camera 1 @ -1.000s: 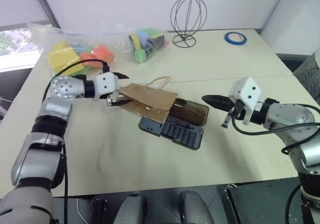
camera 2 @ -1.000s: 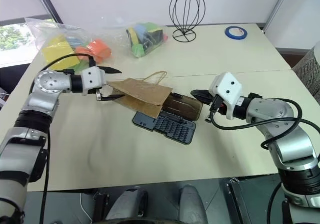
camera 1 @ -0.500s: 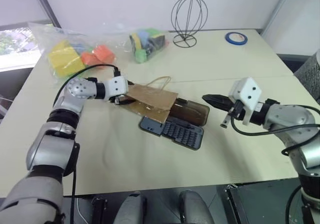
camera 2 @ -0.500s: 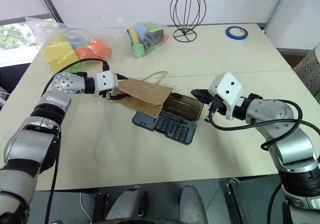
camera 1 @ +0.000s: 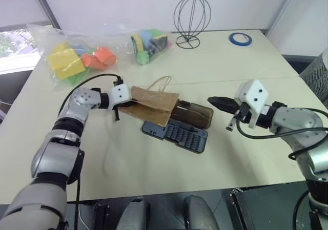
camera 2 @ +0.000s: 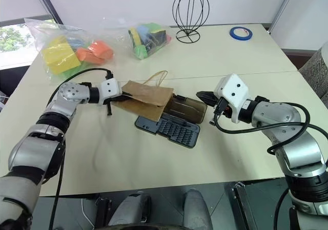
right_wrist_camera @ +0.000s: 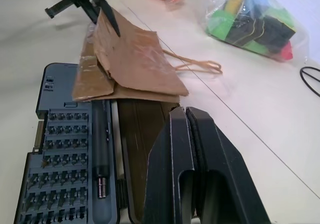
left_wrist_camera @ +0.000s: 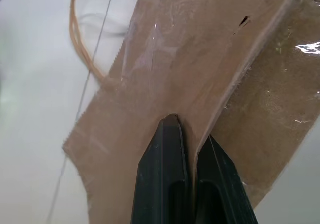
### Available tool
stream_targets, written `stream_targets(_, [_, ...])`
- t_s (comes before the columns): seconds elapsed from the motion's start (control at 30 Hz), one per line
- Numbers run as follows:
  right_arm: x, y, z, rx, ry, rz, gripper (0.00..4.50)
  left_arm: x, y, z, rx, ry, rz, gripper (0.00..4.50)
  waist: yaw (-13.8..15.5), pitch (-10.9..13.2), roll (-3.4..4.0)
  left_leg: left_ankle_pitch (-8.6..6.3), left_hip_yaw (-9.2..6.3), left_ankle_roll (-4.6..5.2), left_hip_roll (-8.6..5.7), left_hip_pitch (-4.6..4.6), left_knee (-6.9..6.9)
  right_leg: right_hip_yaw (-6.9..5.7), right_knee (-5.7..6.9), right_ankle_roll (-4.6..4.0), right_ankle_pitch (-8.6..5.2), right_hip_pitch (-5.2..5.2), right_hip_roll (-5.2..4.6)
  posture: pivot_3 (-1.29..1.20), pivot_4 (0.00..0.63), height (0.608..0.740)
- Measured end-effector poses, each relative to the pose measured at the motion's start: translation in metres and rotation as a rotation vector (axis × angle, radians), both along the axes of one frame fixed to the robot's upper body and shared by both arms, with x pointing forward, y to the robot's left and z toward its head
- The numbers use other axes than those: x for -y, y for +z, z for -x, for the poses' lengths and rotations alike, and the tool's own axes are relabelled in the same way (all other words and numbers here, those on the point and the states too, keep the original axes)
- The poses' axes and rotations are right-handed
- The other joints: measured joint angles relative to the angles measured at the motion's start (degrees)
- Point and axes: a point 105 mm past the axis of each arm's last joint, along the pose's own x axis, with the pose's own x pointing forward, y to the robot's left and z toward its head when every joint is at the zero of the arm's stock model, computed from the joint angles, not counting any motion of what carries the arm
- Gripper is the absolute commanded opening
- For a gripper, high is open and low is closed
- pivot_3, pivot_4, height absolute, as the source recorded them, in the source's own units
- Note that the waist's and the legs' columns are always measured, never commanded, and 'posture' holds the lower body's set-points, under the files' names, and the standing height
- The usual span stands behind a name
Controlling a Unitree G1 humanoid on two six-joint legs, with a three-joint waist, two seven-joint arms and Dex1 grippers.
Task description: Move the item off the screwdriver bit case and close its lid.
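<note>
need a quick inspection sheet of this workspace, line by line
surface: pale table, bare at the near edge.
job's things: brown paper bag lies across the far end of the open bit case; smoky lid lies flat, partly under the bag.
clutter: two clear bags of foam blocks, wire ornament, blue tape roll, all at the far edge.
grippers: left gripper has its jaws shut on the bag's edge; right gripper hangs beside the lid, jaws shut, holding nothing.
cables: black cable loops over the left wrist; another hangs under the right forearm.
surroundings: white wall, window at far left.
</note>
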Motion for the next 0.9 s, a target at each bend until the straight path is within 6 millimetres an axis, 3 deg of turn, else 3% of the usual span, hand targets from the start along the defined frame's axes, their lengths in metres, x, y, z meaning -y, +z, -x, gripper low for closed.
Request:
stream_targets(0.2, [-0.003, 0.000, 0.000, 0.002, 0.011, -0.011, 0.00, -0.031, -0.004, 0.013, 0.058, 0.132, 0.046, 0.04, -0.51, -0.01, 0.01, 0.04, -0.09, -0.08, 0.05, 0.03, -0.04, 0.05, 0.04, 0.00, 0.00, -0.05, 0.00, 0.00, 0.150, 0.740])
stream_targets(0.37, [-0.012, -0.008, -0.001, -0.030, 0.049, -0.024, 0.00, -0.079, -0.022, 0.060, 0.057, 0.360, 0.013, 0.04, -1.74, -0.02, 0.02, 0.03, -0.15, -0.05, 0.11, 0.09, -0.14, 0.18, 0.07, -0.01, 0.00, -0.21, 0.02, 0.00, 0.150, 0.740])
stream_targets(0.5, [-0.022, -0.015, -0.004, -0.061, 0.097, -0.032, 0.00, -0.111, -0.016, 0.093, 0.070, 0.549, -0.019, 0.04, -1.13, -0.01, 0.02, -0.12, -0.13, 0.20, 0.11, 0.11, -0.11, 0.20, 0.09, -0.02, -0.01, -0.21, 0.01, 0.00, 0.150, 0.740])
stream_targets(0.7, [-0.040, -0.017, -0.011, -0.067, 0.186, -0.050, 0.00, -0.157, 0.002, 0.125, 0.169, 0.884, 0.032, 0.04, 0.17, -0.01, 0.01, -0.12, -0.07, 0.20, 0.09, 0.31, -0.12, 0.23, -0.01, -0.03, -0.01, -0.01, -0.02, 0.00, 0.150, 0.740])
stream_targets(0.9, [-0.055, -0.020, -0.016, -0.082, 0.258, -0.065, 0.00, -0.205, -0.004, 0.153, 0.228, 1.234, 0.100, 0.04, 0.55, -0.02, -0.02, -0.12, -0.11, 0.19, 0.08, 0.31, -0.13, 0.20, -0.01, -0.03, 0.00, 0.00, -0.04, 0.00, 0.150, 0.740])
